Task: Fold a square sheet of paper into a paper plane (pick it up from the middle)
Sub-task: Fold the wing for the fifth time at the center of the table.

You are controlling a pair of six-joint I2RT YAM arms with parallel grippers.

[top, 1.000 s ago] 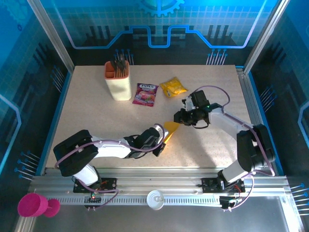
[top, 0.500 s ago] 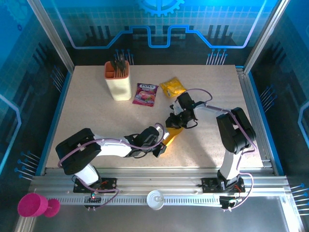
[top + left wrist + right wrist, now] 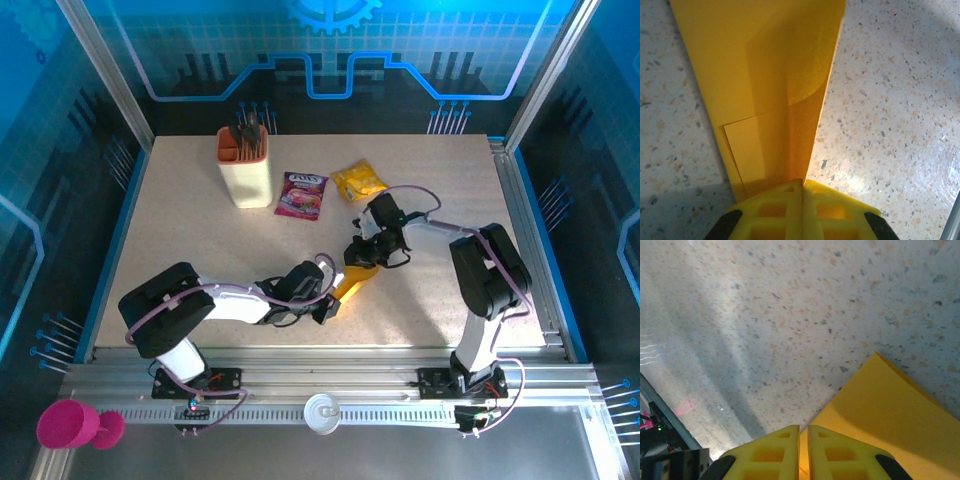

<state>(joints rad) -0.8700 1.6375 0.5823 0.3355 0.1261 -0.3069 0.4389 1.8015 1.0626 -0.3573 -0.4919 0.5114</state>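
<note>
Top external: left fingers clamp the orange-yellow paper sheet (image 3: 352, 283), right fingers still part open over it; bare desk (image 3: 200, 240) around; far-left beige holder (image 3: 250, 180) holds dark sticks (image 3: 244, 135).

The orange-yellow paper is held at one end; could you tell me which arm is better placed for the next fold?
Likely right. The jaws of the left arm are shut on the narrow end of the paper, anchoring it. The right arm reaches for the wider far end, free to swing it over.

Speckled table (image 3: 200, 235) — blue-lit glass walls (image 3: 320, 45) around.
</note>
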